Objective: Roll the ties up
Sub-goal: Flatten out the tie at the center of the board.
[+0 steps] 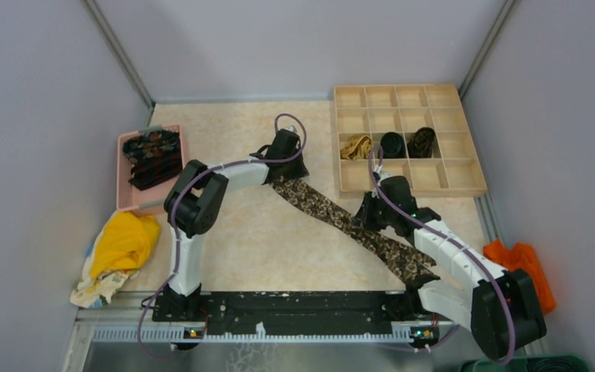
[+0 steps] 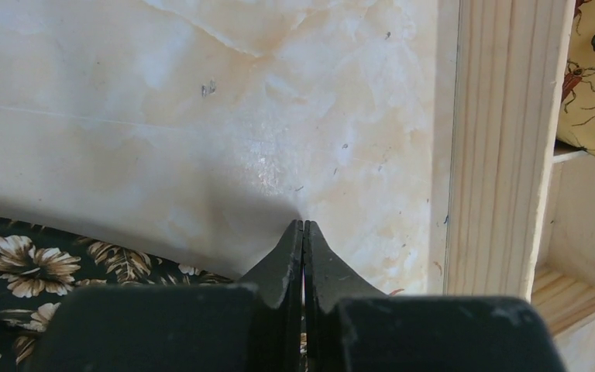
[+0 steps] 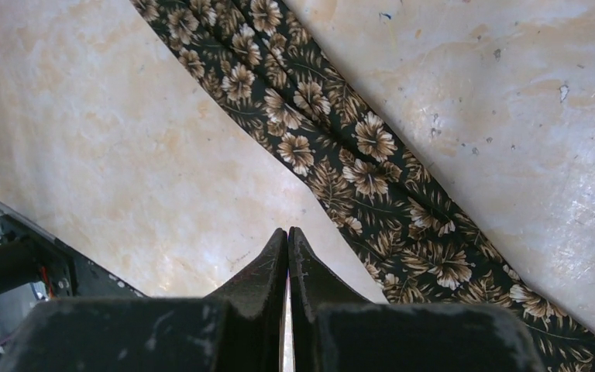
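A long dark tie [image 1: 333, 217] with a tan floral print lies flat, running diagonally from the table's middle to the near right. My left gripper [image 1: 285, 170] stands over its far, wide end. Its jaws [image 2: 304, 226] are shut, and a sliver of the print shows in the slit between them; the tie [image 2: 23, 267] spreads out to the left. My right gripper [image 1: 369, 217] sits at the tie's middle, shut [image 3: 288, 231] with nothing between the fingers. It is above the bare table just beside the tie [image 3: 356, 170].
A wooden compartment tray [image 1: 410, 190] at the back right holds three rolled ties: golden-tan [image 1: 356, 146], black [image 1: 392, 143] and dark [image 1: 422, 142]. Its wall [image 2: 503, 155] is close to my left gripper. A pink tray [image 1: 124, 186] at left holds more ties. Yellow cloth [image 1: 124, 240] lies left, orange cloth [image 1: 521, 260] right.
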Controlling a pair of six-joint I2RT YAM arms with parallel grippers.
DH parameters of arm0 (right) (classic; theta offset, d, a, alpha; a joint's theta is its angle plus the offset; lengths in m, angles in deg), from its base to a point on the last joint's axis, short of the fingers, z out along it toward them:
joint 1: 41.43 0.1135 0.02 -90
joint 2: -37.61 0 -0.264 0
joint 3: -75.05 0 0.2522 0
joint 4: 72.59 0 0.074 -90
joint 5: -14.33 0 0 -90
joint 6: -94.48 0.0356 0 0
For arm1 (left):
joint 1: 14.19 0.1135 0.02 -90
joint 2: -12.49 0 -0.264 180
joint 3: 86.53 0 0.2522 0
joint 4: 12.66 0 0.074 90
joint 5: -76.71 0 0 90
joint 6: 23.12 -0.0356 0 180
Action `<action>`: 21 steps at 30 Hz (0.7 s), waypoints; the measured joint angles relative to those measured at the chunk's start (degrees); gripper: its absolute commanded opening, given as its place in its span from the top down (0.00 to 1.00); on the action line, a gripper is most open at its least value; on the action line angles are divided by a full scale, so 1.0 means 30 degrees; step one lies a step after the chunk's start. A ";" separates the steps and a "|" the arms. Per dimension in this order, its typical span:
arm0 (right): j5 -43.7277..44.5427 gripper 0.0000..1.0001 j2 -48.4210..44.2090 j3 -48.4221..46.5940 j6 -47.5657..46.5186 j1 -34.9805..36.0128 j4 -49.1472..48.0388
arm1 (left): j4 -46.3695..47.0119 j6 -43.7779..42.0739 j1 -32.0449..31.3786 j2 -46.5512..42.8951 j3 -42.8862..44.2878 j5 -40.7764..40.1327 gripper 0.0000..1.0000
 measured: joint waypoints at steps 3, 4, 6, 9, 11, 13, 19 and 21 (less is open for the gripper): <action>0.0474 1.00 0.0896 0.0000 -0.0146 0.0182 -0.0015 | 0.0284 0.0146 0.0058 -0.0430 -0.0787 -0.0255 0.98; 0.0597 1.00 0.1195 0.0000 -0.0160 0.0204 0.0007 | 0.0437 0.0291 0.0080 -0.0947 -0.1552 -0.0335 0.98; 0.0918 1.00 0.1683 0.0000 -0.0211 0.0284 0.0073 | 0.0729 0.0590 0.0160 -0.2178 -0.3344 -0.0474 0.98; 0.1392 1.00 0.2164 0.0000 -0.0313 0.0415 0.0095 | 0.1100 0.1005 0.0291 -0.4102 -0.6018 -0.0852 0.98; 0.1756 1.00 0.2565 0.0000 -0.0350 0.0452 0.0138 | 0.1260 0.1166 0.0321 -0.5173 -0.7388 -0.1209 0.98; 0.2164 1.00 0.3198 0.0000 -0.0379 0.0459 0.0277 | 0.1341 0.1297 0.0313 -0.5960 -0.8378 -0.1610 0.98; 0.2776 1.00 0.5027 -0.0539 -0.0481 0.0517 0.0634 | 0.1158 0.1501 0.0313 -0.7140 -0.9624 -0.2754 0.98; 0.2834 1.00 0.5479 -0.0852 -0.0459 0.0539 0.0648 | 0.0969 0.1523 0.0313 -0.7475 -0.9923 -0.3082 0.98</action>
